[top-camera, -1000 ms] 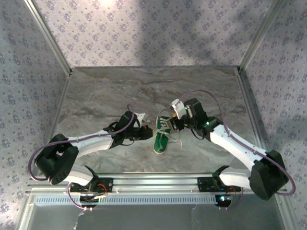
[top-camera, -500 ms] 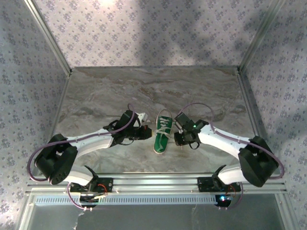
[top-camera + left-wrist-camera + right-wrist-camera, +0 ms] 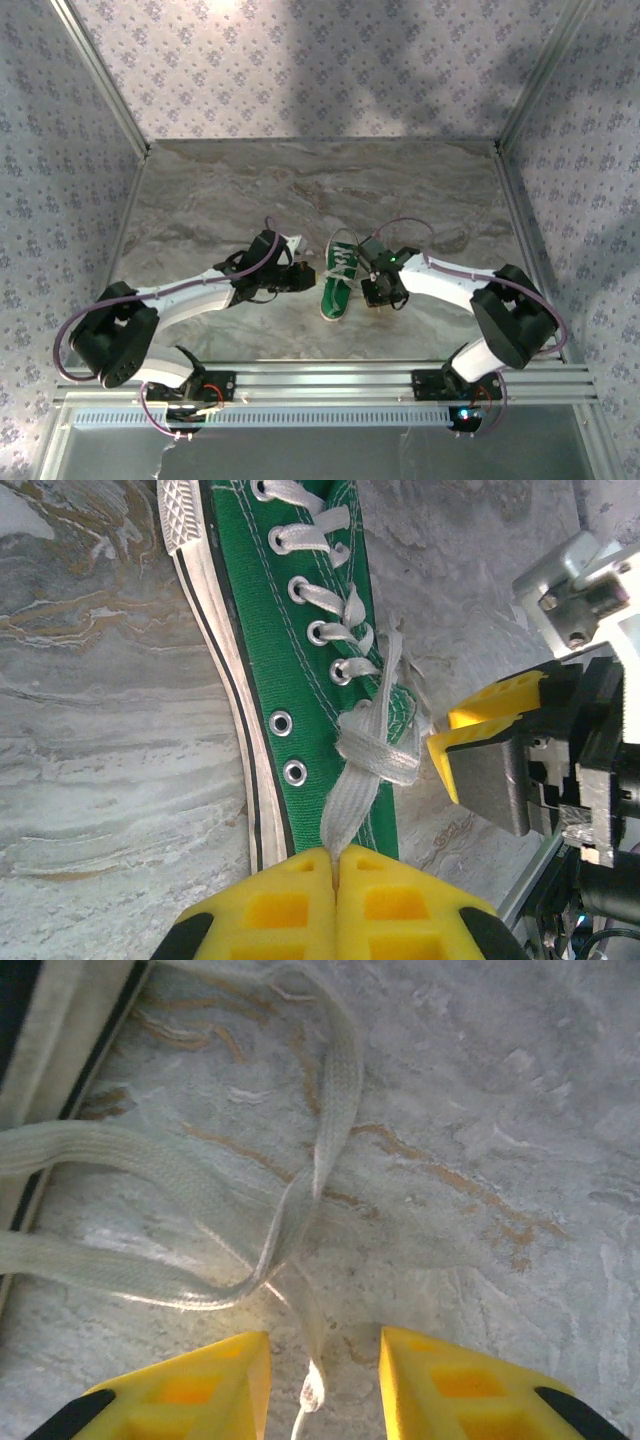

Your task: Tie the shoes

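Sneaker [image 3: 336,290] of green canvas, with white laces and a white sole edge, lies opening upward on the marble-patterned table [image 3: 250,190]. It is about midway across and toward the near edge, between the two grippers. One flat white lace [image 3: 362,748] leaves the eyelets, crosses over another strand beside the shoe's opening and runs into the left gripper [image 3: 337,865], whose yellow pads are pressed together on it. The right gripper [image 3: 322,1355] hangs low at the shoe's other side with its jaws apart. A frayed lace tip [image 3: 312,1392] lies on the marble in the gap, pinched by neither pad. Just ahead of it a lace loop [image 3: 335,1090] sprawls flat on the table. Floral-patterned walls [image 3: 300,60] enclose the table, an aluminium rail [image 3: 330,375] runs along the near edge, and purple cables [image 3: 420,222] arch over each arm.
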You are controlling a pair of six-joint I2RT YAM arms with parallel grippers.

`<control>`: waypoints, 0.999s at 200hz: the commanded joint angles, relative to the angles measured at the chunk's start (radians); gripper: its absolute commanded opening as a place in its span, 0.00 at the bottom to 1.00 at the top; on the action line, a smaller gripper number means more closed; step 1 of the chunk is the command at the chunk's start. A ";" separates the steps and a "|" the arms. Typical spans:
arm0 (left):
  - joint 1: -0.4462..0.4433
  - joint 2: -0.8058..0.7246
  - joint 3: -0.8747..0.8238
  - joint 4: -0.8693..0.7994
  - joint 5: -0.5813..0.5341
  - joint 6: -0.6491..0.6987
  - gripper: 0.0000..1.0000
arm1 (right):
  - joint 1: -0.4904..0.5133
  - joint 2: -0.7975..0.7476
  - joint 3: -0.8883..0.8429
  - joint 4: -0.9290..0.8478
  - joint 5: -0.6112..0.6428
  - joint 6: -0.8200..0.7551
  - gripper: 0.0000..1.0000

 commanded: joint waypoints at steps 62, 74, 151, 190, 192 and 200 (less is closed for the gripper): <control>-0.002 -0.089 0.008 -0.062 -0.062 0.011 0.00 | 0.034 0.060 0.021 -0.020 0.054 0.041 0.00; -0.001 -0.114 0.007 -0.085 -0.094 0.007 0.00 | 0.033 0.033 0.022 -0.022 0.070 0.049 0.00; 0.160 -0.349 -0.021 -0.332 -0.221 0.030 0.00 | -0.120 -0.350 -0.094 0.054 0.146 0.160 0.00; 0.253 -0.364 -0.022 -0.373 -0.201 0.047 0.00 | -0.273 -0.449 -0.113 0.053 0.085 0.135 0.00; 0.256 -0.363 -0.021 -0.375 -0.202 0.047 0.00 | -0.280 -0.453 -0.113 0.053 0.082 0.133 0.00; 0.267 -0.357 -0.018 -0.389 -0.211 0.047 0.00 | -0.305 -0.460 -0.113 0.046 0.075 0.130 0.00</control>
